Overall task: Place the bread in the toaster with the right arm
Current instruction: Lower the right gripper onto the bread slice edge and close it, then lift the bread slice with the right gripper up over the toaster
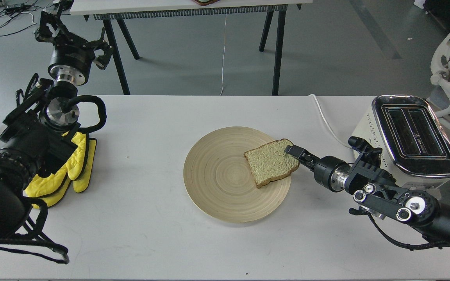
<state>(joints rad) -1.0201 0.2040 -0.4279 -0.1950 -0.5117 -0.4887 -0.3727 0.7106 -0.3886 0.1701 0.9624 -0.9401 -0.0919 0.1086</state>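
The bread (268,166) is a tan slice with a brown crust. It lies flat on the right part of a round wooden plate (217,183) in the middle of the table. My right gripper (292,151) reaches in from the right and its tip is at the slice's right edge, touching it. Its two fingers are dark and too small to tell apart. The cream toaster (414,136) with a chrome top and two empty slots stands at the table's right end, behind my right arm. My left gripper (70,39) is raised at the far left, fingers spread, empty.
Yellow oven mitts (74,166) lie at the table's left under my left arm. The toaster's white cord (326,119) runs along the table toward its back edge. A second table with black legs (275,50) stands behind. A white chair (449,58) is at the far right.
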